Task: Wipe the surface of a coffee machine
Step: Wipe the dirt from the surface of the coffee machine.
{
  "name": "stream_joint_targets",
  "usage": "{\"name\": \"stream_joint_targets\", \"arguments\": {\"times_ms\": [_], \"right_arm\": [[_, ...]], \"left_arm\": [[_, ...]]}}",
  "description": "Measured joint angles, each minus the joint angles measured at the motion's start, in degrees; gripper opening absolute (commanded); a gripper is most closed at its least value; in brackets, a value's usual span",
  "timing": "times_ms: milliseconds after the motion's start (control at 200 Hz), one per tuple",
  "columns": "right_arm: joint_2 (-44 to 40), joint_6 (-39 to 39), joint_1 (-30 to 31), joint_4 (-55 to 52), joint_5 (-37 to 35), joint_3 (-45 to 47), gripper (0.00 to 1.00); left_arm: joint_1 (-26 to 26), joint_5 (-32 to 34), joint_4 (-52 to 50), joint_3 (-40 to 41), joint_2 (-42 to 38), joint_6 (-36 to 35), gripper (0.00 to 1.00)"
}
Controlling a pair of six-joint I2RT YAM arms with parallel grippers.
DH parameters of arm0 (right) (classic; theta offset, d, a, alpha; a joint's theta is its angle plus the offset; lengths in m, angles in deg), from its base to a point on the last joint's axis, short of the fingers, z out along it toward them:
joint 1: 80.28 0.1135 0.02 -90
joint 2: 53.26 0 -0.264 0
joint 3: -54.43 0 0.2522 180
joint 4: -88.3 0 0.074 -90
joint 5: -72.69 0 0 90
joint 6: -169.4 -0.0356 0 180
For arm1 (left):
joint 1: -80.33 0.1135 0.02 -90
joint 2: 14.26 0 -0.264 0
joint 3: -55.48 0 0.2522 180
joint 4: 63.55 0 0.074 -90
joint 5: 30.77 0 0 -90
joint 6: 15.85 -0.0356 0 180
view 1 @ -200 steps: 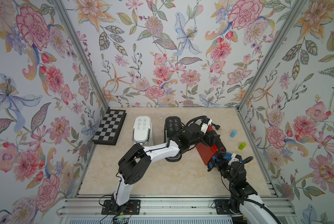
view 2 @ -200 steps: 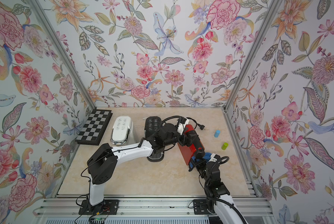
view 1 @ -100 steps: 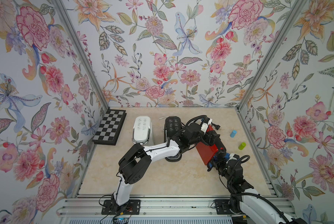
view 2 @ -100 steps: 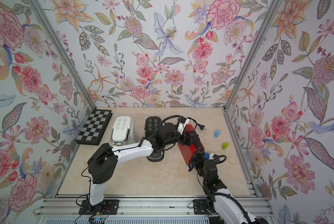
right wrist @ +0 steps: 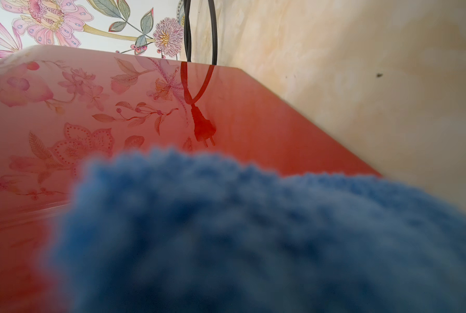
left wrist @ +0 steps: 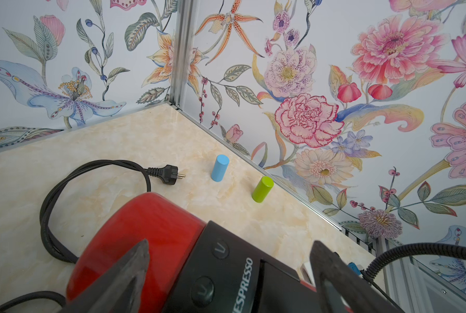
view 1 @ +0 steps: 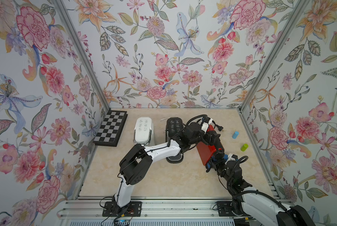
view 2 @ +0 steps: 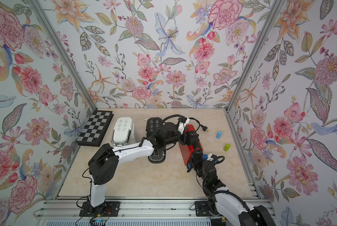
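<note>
The left arm rises from its base at the near edge, folds at the elbow and stretches across the surface (view 1: 163, 182) to the red coffee machine (view 1: 203, 154). This machine stands right of the middle, between a black coffee machine (view 1: 174, 125) and a blue cylinder (view 1: 235, 134). The left hand (left wrist: 229, 246) comes at the red machine's black top from above and is clamped across it, its 2 fingers (left wrist: 134, 268) wide apart, 1 on each side. The right arm comes up bent from the near right corner. The right hand (view 1: 215, 160) is closed on a blue cloth (right wrist: 253, 230), held at the machine's near end.

In both top views the frame edge cuts off the right arm's lower part. The left arm covers most of the red machine's top and part of the black one, and only scraps of cloth show around the right hand. In the right wrist view the cloth is a blur filling the lower half and hides that hand's fingers. The glossy red panel mirrors the wallpaper and a plug (left wrist: 168, 174).

Only the left wrist view shows the lettering and 2 buttons on the black top, with the cord looped behind the machine. The green cylinder (left wrist: 262, 189) stands upright near the blue one. Only the top views show a white coffee machine (view 1: 143, 130) and a chessboard (view 1: 111, 128) by the left wall.
</note>
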Motion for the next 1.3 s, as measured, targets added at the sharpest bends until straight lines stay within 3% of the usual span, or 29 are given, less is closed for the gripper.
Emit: {"name": "stream_joint_targets", "arguments": {"times_ms": [150,410,520,675,926,1301], "right_arm": [[-5.2,-1.1,0.8,-4.0,-0.5,0.0,0.0],[-28.5,-1.4,1.7,-21.9,-1.5,0.0,0.0],[-32.9,-1.4,1.7,-27.2,-2.4,0.0,0.0],[-25.4,-1.0,1.7,-25.9,-3.0,0.0,0.0],[-6.5,-0.3,2.0,-11.2,-3.5,0.0,0.0],[10.5,1.6,4.8,0.4,-9.2,-0.5,0.0]], "left_arm": [[0.0,-0.3,0.5,0.4,0.0,0.3,0.93],[0.0,-0.5,3.3,2.2,-0.4,1.2,0.93],[0.0,-0.5,4.2,2.6,-0.4,1.2,0.92],[0.0,-0.5,4.5,2.8,-0.4,1.3,0.92],[0.0,-0.5,4.8,3.0,-0.4,1.6,0.92],[-0.1,-0.6,4.5,2.5,-0.2,1.7,0.92]]}}
